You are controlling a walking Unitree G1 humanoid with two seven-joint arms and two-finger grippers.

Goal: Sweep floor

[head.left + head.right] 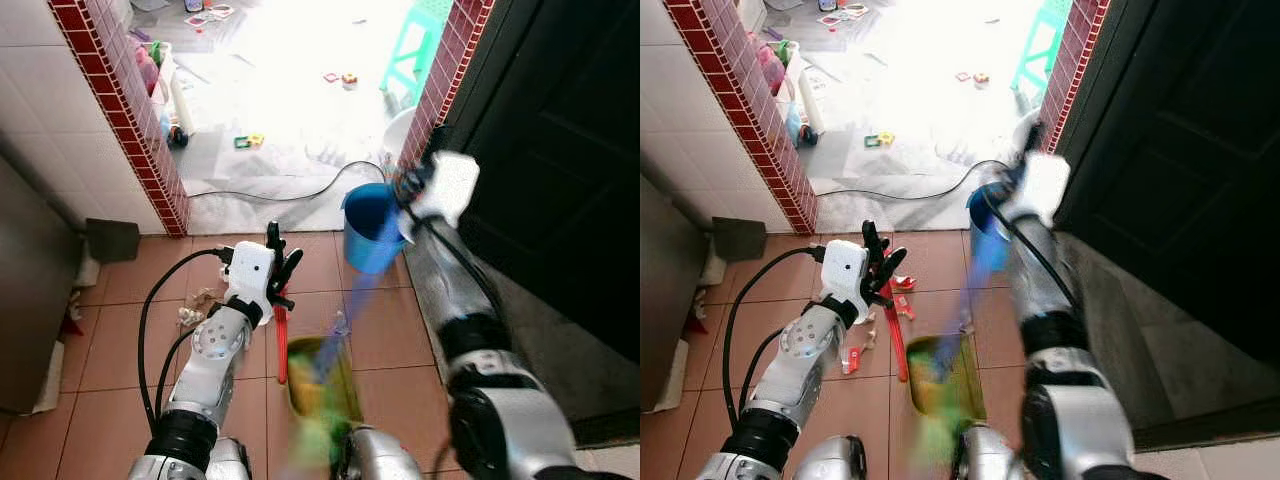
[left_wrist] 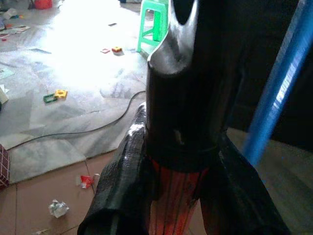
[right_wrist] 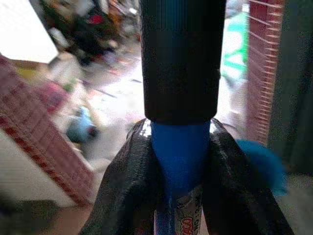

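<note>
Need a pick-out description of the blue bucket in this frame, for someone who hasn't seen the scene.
Find the doorway where the red-tiled wall edge meets the dark door on the robot's right. At its foot, on the terracotta floor, stands the blue bucket, just beside the right gripper holding the blue broom handle. It is the one open round blue container; the green stool stands farther off in the bright room.

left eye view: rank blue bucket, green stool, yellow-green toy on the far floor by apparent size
1. blue bucket, largest as it looks.
2. green stool; it stands further off and is partly cut off by the brick wall and the frame, so its true size against the bucket is unsure.
3. yellow-green toy, clearly smallest.
</note>
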